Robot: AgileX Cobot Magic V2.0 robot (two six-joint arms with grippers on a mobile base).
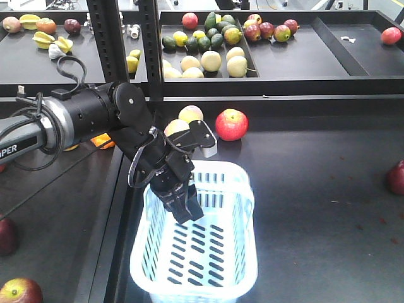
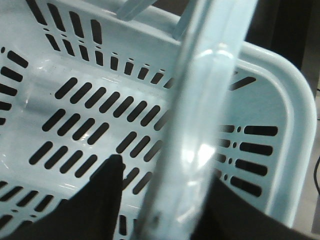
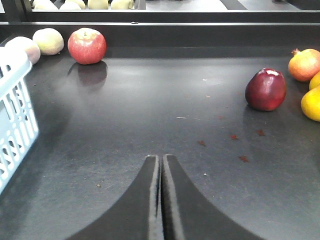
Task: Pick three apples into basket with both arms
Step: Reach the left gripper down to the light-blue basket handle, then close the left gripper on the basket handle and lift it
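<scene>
The pale blue basket [image 1: 243, 189] stands in the middle of the table, with nothing inside it. My left gripper [image 1: 188, 214] reaches down into it near the middle. In the left wrist view the left gripper [image 2: 167, 167] is open, and the basket's handle bar [image 2: 210, 75] passes between its fingers above the slotted basket floor [image 2: 85, 125]. One dark red apple [image 3: 266, 89] lies ahead and to the right of my right gripper [image 3: 161, 157], which is shut and empty just above the table. Dark red apples [image 1: 398, 177] [image 1: 5, 237] lie at the table's right and left edges.
A lighter red apple [image 1: 231, 124] [image 3: 86, 45] and pale peaches [image 1: 190, 114] lie behind the basket. A pomegranate [image 3: 305, 64] and oranges [image 3: 312, 102] sit far right. A yellow-red apple [image 1: 19, 291] is at bottom left. Trays of fruit [image 1: 208, 44] fill the back shelf.
</scene>
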